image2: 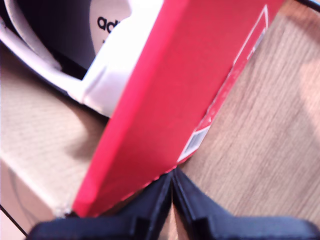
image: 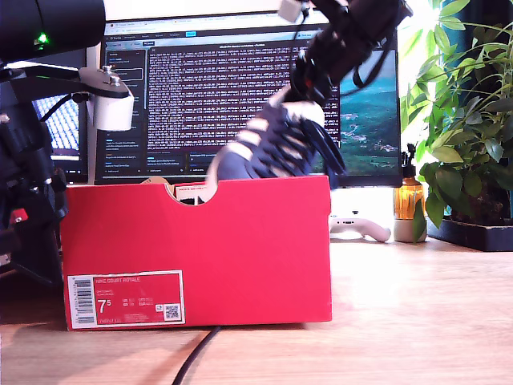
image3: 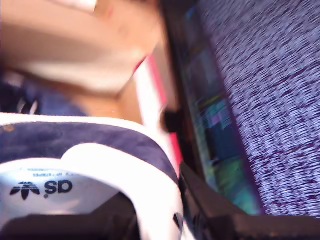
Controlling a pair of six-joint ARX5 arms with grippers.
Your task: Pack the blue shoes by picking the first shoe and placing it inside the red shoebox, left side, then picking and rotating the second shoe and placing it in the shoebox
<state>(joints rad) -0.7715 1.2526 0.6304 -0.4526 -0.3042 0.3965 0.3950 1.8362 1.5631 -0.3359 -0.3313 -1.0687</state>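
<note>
Shoe hangs over red shoebox, seemingly clamped by my second end effector; first end effector's jaws together.

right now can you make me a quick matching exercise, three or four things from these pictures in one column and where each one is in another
Things:
1. blue shoe
2. red shoebox
3. amber bottle
4. monitor

Places:
A. behind the box, screen lit
B. on the desk, label facing the exterior view
C. held in my second gripper above the box
D. beside the plant

Pairs: 1-C, 2-B, 3-D, 4-A
</note>
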